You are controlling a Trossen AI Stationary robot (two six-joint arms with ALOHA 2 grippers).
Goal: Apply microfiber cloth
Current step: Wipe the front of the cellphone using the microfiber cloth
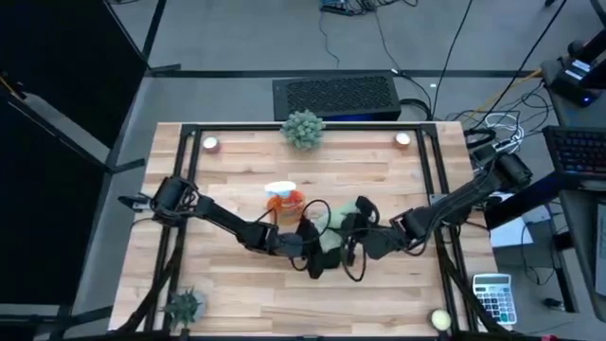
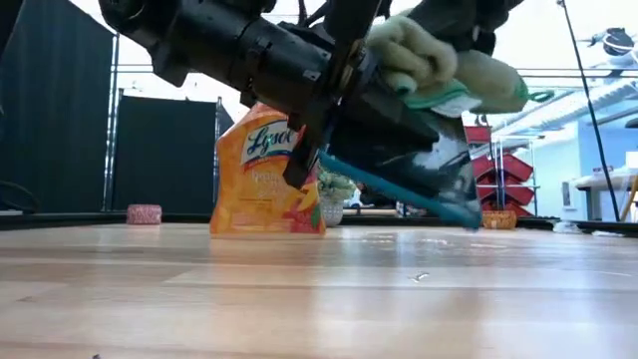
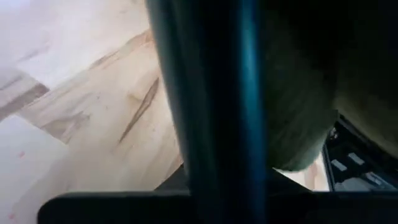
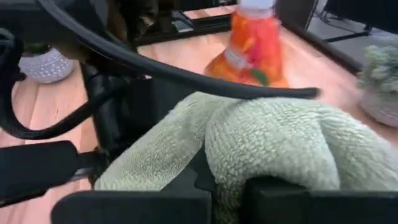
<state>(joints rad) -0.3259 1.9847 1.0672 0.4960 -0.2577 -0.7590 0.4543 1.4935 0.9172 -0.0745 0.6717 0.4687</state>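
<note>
The two arms meet in the middle of the worktop (image 1: pixel 227 284). The left gripper (image 2: pixel 334 110) has its fingers clamped on the dark tablet (image 2: pixel 419 170), held tilted above the wood. The right gripper (image 4: pixel 224 186) squeezes the microfiber cloth (image 4: pixel 280 143), pressing it on the tablet. The orange spray bottle (image 2: pixel 264 170) stands just behind.

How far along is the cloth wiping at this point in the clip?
Done: the right end effector has the microfiber cloth gripped, and the tablet is lifted off the table, tilted, by the left end effector. In hand: the cloth sits bunched against the tablet's upper side. Left: whether any wiping has been done cannot be told. The spray bottle stands behind.
</note>
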